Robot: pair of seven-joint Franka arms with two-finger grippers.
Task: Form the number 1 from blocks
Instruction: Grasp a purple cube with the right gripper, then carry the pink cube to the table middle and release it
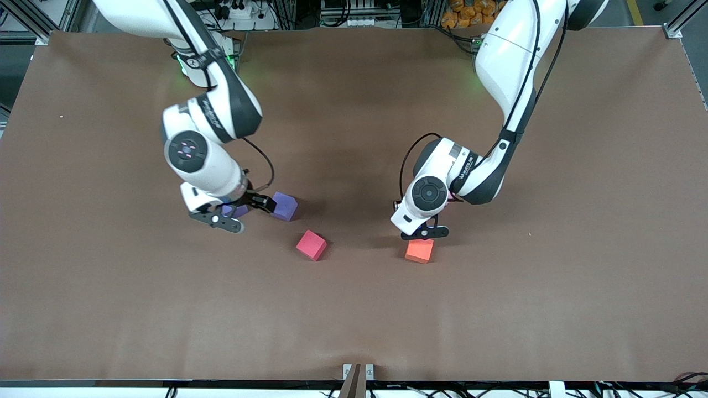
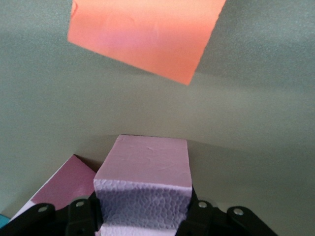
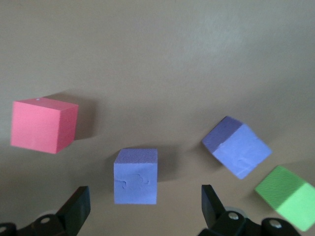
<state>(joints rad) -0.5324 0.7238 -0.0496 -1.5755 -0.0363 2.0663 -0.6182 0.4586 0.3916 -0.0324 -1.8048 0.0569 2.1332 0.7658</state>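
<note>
My left gripper [image 1: 425, 233] [image 2: 142, 215] is shut on a light purple block [image 2: 147, 167], low over the table. An orange block [image 1: 419, 250] [image 2: 142, 37] lies just nearer the front camera than that gripper. A pink block [image 2: 64, 184] sits beside the held one. My right gripper [image 1: 243, 213] [image 3: 143, 206] hangs open high above a second purple block [image 1: 235, 210] [image 3: 136, 175] without touching it. A third purple block [image 1: 285, 205] [image 3: 236, 146] stands close by. A red block [image 1: 311, 245] [image 3: 44, 124] lies a little nearer the front camera.
A green cube [image 3: 290, 196] rests near the third purple block; the right arm hides it in the front view. A sliver of light blue [image 2: 3, 219] shows at the edge of the left wrist view. Brown table [image 1: 354, 320] stretches wide toward the front camera.
</note>
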